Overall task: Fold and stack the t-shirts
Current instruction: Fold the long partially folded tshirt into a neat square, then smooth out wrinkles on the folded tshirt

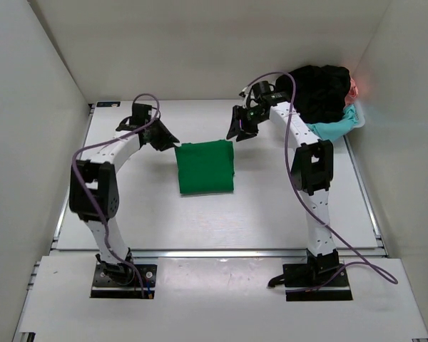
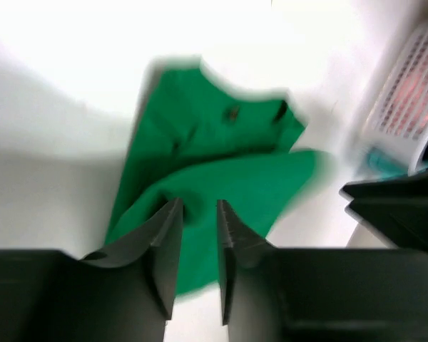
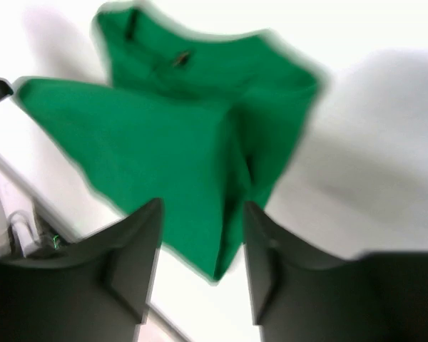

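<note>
A bright green t-shirt (image 1: 205, 167) lies folded into a rough square on the white table (image 1: 271, 206). My left gripper (image 1: 170, 139) hovers at its far left corner and my right gripper (image 1: 237, 132) at its far right corner. In the left wrist view the jaws (image 2: 198, 204) stand a little apart, with the green cloth (image 2: 221, 142) lying loose beyond the gap. The right wrist view shows the right jaws (image 3: 203, 206) set wider, a folded corner of the green shirt (image 3: 164, 135) hanging free between them. A black t-shirt (image 1: 319, 89), a pink one (image 1: 354, 89) and a light teal one (image 1: 335, 127) are heaped at the back right.
The heap of shirts sits in a white plastic basket (image 2: 414, 78) in the back right corner. White walls close the table in on the left, back and right. Both arm bases are bolted at the near edge.
</note>
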Controlling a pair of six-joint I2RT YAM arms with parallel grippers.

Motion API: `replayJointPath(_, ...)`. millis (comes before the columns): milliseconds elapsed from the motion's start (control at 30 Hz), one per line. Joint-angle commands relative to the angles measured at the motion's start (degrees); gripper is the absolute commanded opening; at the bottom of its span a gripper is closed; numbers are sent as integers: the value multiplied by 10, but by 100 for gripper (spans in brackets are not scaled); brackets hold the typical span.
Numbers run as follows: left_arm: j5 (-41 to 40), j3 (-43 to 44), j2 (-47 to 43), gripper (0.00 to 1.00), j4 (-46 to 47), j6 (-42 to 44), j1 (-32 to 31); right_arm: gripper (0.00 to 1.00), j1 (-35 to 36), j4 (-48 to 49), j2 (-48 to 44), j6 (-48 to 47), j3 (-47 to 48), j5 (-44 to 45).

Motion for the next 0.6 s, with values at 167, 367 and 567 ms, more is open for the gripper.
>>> replayJointPath(167,63,59,44,62,150,28,45,53,-28,170,-67,47,-47,107)
replayJointPath(367,100,-128,-25,63,225,15,54,39,-24,211,-173,30,-227,91)
replayJointPath(567,86,-160,-20,62,256,17,29,38,2,326,-186,-10,-328,45)
